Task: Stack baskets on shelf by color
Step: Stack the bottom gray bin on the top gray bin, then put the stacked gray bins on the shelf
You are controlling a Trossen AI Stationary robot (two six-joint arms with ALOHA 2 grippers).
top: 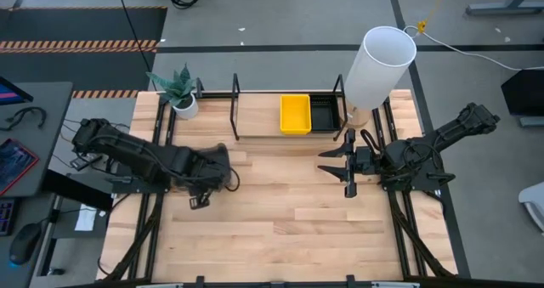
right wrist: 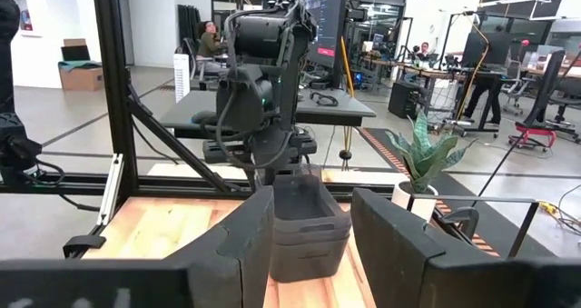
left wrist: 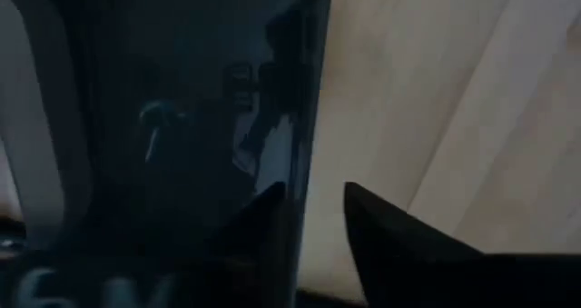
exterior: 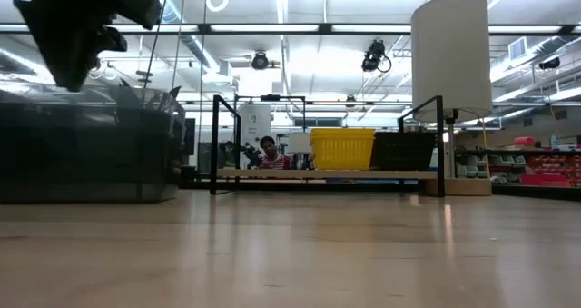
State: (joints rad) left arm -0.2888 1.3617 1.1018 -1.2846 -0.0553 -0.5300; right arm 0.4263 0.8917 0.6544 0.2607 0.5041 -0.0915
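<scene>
A stack of smoky grey baskets rests on the table's left half, also in the low view. My left gripper points down over it, open. One finger is inside the top basket and the other outside its wall. A yellow basket and a black basket sit side by side on the shelf at the far edge. My right gripper hovers level at the right, open and holding nothing. My left gripper comes from above, fingers pointing down on either side of the top grey basket's wall. I cannot tell whether either finger touches the wall. The stack stands on the table.
A tall white cylinder stands by the shelf's right end. A potted plant stands at its left end. The near half of the wooden table is bare wood. People sit in the room beyond.
</scene>
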